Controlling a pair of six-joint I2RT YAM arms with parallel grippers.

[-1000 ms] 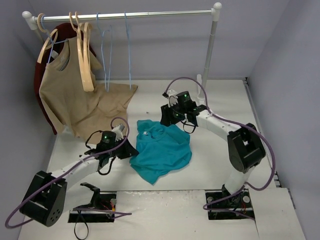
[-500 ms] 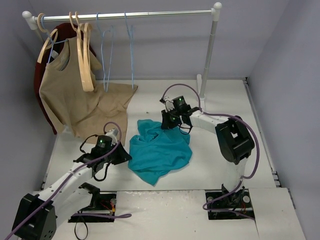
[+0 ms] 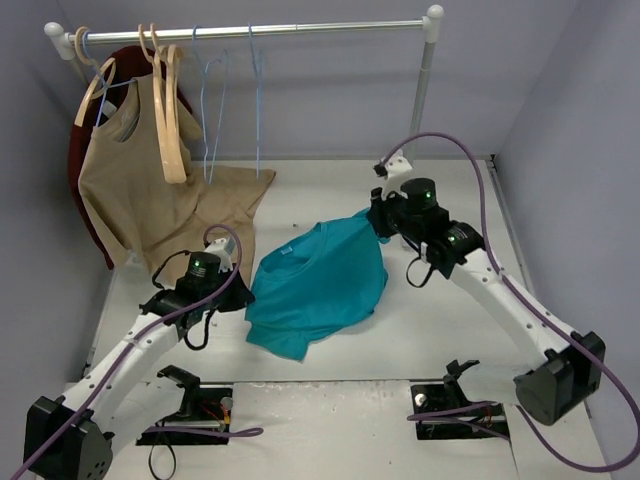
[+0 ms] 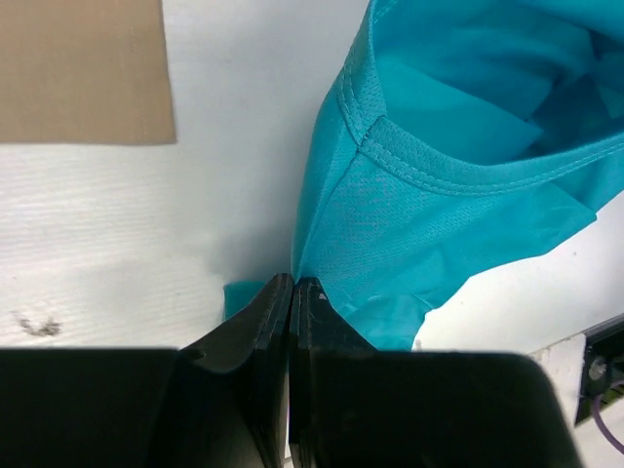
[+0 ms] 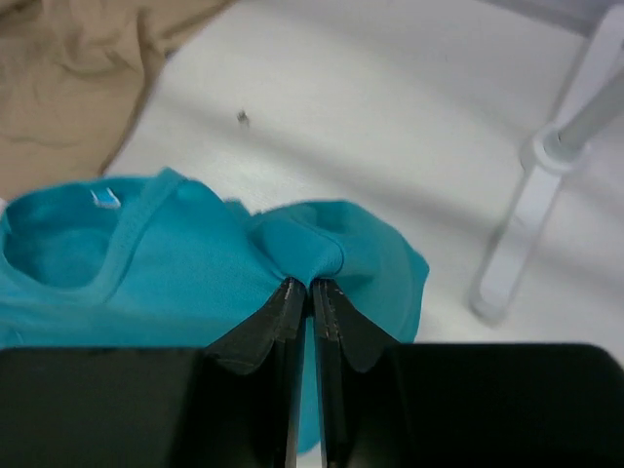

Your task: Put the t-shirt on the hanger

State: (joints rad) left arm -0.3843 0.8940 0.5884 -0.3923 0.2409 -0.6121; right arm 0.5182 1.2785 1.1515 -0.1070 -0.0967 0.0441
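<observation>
One t-shirt [image 3: 320,285]; three blue wire hangers [image 3: 258,110] on one rail [image 3: 300,30].
T-shirt lies mid-frame, long axis lower left to upper right, collar toward upper left; left gripper [image 3: 244,298] pinches its lower-left edge, right gripper [image 3: 379,222] its upper-right corner.

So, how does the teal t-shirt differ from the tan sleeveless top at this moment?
The t-shirt is teal; the tan top is beige and larger. The t-shirt is mostly lifted off the table, pinched by the left fingers and right fingers; the tan top hangs from the rail, untouched. Both are soft cloth.
</observation>
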